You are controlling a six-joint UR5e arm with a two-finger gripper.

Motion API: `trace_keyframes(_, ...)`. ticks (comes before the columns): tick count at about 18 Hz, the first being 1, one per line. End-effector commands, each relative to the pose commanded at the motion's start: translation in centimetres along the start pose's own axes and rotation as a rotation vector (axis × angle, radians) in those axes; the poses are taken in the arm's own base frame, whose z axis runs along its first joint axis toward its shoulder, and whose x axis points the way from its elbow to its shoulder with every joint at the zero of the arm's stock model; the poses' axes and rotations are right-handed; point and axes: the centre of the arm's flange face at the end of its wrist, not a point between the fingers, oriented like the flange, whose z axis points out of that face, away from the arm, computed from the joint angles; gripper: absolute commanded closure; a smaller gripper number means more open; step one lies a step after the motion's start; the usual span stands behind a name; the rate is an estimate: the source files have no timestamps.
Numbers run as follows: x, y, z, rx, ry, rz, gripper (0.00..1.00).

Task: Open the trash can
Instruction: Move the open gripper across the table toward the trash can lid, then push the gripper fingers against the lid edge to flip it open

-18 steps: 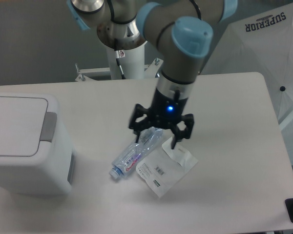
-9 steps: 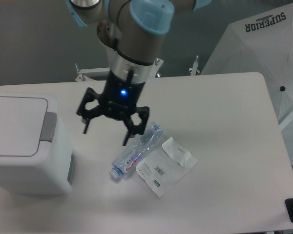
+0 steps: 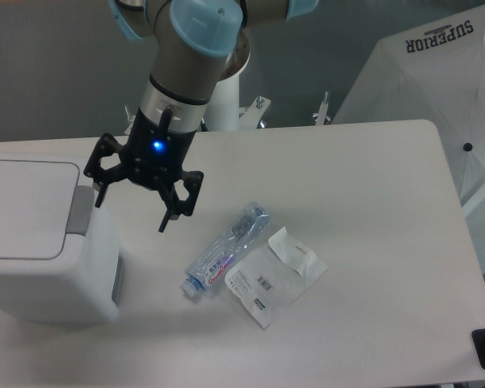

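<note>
White plastic makes up the trash can, a boxy bin with rounded corners that sits at the nine o'clock side of the table, its flat lid down and closed. A grey push tab lies on the lid's three o'clock edge, and that looks like the part to work. The gripper hangs just off the tab's three o'clock side and a little above it, fingers spread wide and holding nothing, a blue light glowing on its body; one fingertip appears near the tab, though I cannot tell from this view whether it touches. To do the step well, I judge the arm should bring one finger, or the fingers drawn together, squarely over the middle of the tab and press straight down, not sideways, since a slanted push could skid off the smooth grey face or shove the light bin along the table. Pressing slowly and then lifting clear should let the lid spring without hitting the wrist. Towards four o'clock from the gripper, well apart from the bin, a crushed clear plastic bottle lies on its side, touching a flat white packet with a barcode label.
</note>
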Motion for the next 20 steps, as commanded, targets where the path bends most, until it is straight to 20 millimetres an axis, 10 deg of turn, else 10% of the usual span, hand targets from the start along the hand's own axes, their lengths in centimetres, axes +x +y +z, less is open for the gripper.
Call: trace_keyframes(20,-0.1,-0.6,1.6,-0.011,0.006,0.013,0.0)
